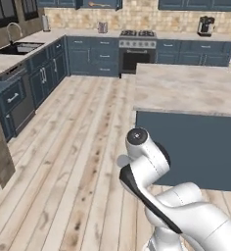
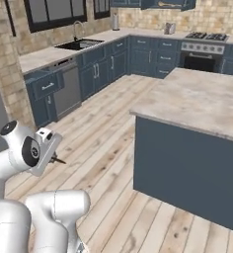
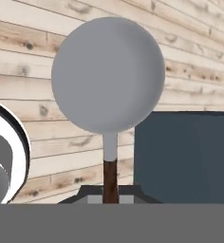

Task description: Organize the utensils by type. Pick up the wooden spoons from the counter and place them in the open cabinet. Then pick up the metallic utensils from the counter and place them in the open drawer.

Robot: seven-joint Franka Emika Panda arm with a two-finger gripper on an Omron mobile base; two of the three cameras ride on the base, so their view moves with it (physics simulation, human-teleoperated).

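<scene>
My gripper point(image 3: 110, 197) is shut on a metallic utensil point(image 3: 108, 76) with a round silver head and a thin dark handle. Its handle stands pinched between the fingertips and its head hangs over the plank floor. From the right base view the gripper point(image 2: 53, 157) sits low beside the arm, away from any counter. The counter point(image 1: 88, 33) runs along the far tiled wall. Above it is the open cabinet point(image 1: 99, 6), where a tan wooden spoon point(image 1: 100, 4) lies inside. The open drawer is in the left counter.
A large island point(image 1: 186, 88) with a beige top and dark blue sides stands close on the right, and its side point(image 3: 185, 156) is near the hand. A stove point(image 1: 137, 44) is at the far wall. A sink counter point(image 1: 19, 47) lines the left. Wooden floor lies between.
</scene>
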